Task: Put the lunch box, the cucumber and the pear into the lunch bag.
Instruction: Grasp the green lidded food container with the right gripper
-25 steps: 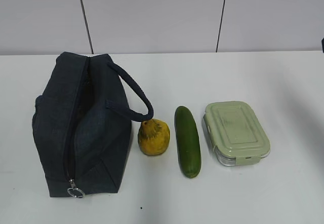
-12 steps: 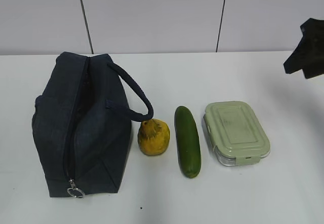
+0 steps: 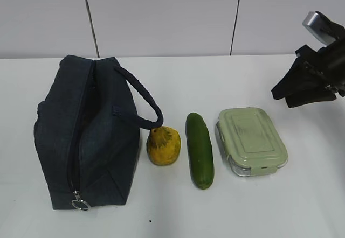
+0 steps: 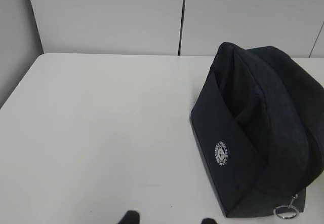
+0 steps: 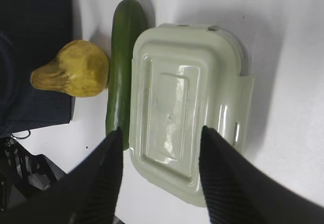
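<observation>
The navy lunch bag lies at the left of the white table, zipper on top with its ring pull at the near end. The bag also shows in the left wrist view. The yellow pear, the dark green cucumber and the pale green lunch box lie in a row to its right. My right gripper hangs open above the table, to the right of the lunch box; in its wrist view the lunch box lies below the open jaws. My left gripper is open, only its tips showing, left of the bag.
The white table meets a grey panelled wall at the back. Bare table lies left of the bag in the left wrist view.
My right arm has come into the exterior view from the right edge and moved left toward the lunch box. The objects have not moved.
</observation>
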Tool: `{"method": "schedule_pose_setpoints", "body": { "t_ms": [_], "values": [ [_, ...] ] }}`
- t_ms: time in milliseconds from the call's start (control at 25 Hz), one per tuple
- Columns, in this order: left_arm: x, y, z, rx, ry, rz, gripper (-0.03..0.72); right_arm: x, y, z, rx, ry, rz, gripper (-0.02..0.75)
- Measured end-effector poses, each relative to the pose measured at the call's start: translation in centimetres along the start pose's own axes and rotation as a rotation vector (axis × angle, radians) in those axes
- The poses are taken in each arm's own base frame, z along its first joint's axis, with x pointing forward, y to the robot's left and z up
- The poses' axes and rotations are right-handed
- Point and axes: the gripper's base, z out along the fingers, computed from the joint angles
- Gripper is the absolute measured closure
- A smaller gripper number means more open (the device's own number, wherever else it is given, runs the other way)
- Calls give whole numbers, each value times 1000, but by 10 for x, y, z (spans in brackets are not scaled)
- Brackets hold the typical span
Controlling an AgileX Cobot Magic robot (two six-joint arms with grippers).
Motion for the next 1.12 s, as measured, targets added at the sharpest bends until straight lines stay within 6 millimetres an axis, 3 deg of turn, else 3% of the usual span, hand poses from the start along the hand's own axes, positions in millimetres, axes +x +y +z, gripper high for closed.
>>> {"method": "schedule_pose_setpoints", "body": {
  "t_ms": [480, 840, 1120],
  "values": [
    [0, 0, 0, 0, 0, 0, 452, 4, -11, 6, 49, 59, -34, 344],
    [0, 0, 0, 0, 0, 0, 452, 5, -32, 30, 17, 115, 11, 173],
    [0, 0, 0, 0, 0, 0, 452, 7, -48, 50, -21, 146, 36, 155]
  ]
}}
